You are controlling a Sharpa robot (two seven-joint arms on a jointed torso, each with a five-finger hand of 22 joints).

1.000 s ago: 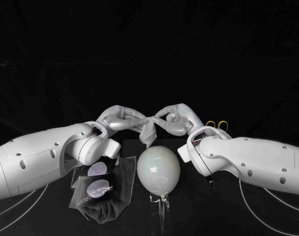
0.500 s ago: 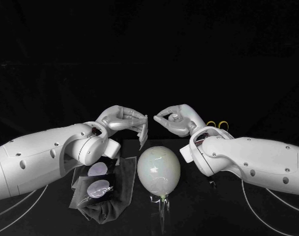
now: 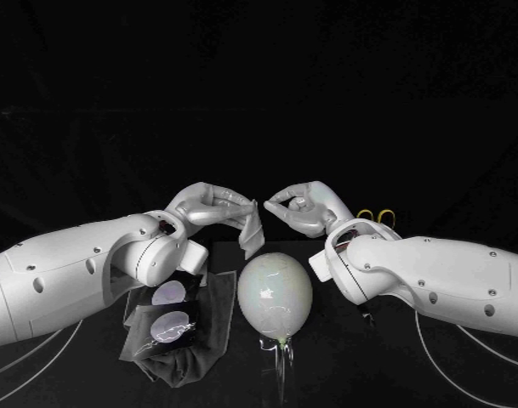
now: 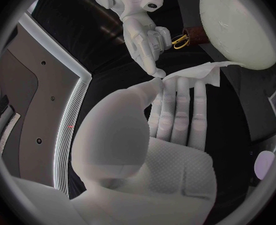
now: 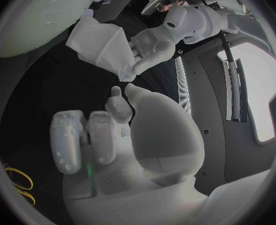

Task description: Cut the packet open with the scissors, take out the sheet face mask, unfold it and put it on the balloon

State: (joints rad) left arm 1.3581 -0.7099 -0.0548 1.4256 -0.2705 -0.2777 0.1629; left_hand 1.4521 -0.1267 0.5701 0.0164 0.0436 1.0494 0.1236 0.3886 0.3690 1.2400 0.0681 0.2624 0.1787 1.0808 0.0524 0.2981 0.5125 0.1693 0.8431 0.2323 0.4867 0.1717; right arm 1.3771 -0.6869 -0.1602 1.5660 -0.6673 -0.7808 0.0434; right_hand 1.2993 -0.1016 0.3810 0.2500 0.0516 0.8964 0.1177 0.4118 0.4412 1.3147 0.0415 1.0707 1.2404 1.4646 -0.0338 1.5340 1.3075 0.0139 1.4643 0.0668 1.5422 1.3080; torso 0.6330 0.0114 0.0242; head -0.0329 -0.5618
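A second before, both hands had held the sheet face mask (image 3: 253, 231) between them above the balloon (image 3: 275, 293). Now the right hand (image 3: 302, 206) had let go; its fingers (image 5: 67, 140) were curled in on nothing, just beside the mask. The left hand (image 3: 213, 206) alone pinched the mask, which hung folded over the balloon's far end. The unfolding seemingly needed a new grasp from the right hand.

Our head camera looks down from above at the tabletop (image 3: 357, 374). Our wrist cameras sit close behind the left hand (image 4: 152, 150) and right hand (image 5: 122, 135), facing each other; all three views share the balloon (image 3: 275, 293) and sheet face mask (image 3: 255, 231).
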